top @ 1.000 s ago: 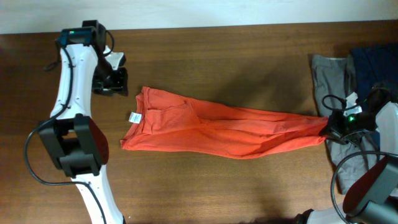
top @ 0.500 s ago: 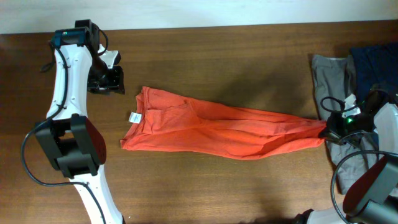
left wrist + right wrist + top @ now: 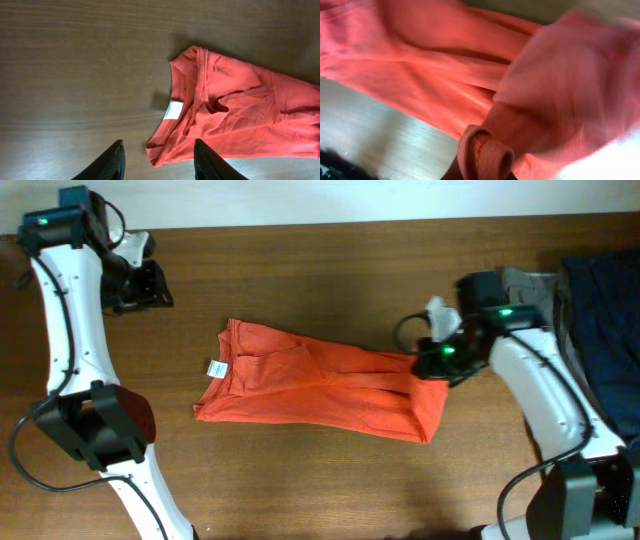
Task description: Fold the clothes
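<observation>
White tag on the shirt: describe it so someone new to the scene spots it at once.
On the brown table lies a long orange-red shirt. At its left end in the overhead view, beside the collar, a small rectangular tag sticks out at the edge. It is the only white patch on the otherwise plain orange cloth.

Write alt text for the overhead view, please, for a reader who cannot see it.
An orange-red T-shirt lies on a brown table, one end pinched in the right gripper. The left gripper is open, away from the collar; other clothes lie nearby.
</observation>
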### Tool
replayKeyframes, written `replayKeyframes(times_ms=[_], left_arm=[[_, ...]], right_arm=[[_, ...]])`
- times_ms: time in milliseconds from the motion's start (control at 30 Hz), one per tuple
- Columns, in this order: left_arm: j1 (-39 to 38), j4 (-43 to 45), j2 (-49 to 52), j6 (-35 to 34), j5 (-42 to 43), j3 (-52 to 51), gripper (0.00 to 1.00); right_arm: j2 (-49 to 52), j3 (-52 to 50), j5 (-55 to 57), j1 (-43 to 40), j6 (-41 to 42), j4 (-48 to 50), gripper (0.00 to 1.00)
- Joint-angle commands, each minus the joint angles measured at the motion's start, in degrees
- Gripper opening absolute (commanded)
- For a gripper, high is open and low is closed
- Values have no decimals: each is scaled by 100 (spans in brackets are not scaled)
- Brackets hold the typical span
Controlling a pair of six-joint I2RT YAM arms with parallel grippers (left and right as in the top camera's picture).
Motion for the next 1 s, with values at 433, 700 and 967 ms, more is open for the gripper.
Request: replayKeyframes(times_ms=[433, 700, 967], left_arm=[[90, -361, -186, 31, 129, 380, 48], [90, -358, -186, 31, 129, 380, 48], [90, -315, -186, 31, 131, 378, 49]], right_arm=[[968, 74, -179, 2514, 1213, 1978, 4], [706, 79, -181, 2277, 1233, 2000, 53], [555, 76, -203, 1482, 1255, 1644, 41]])
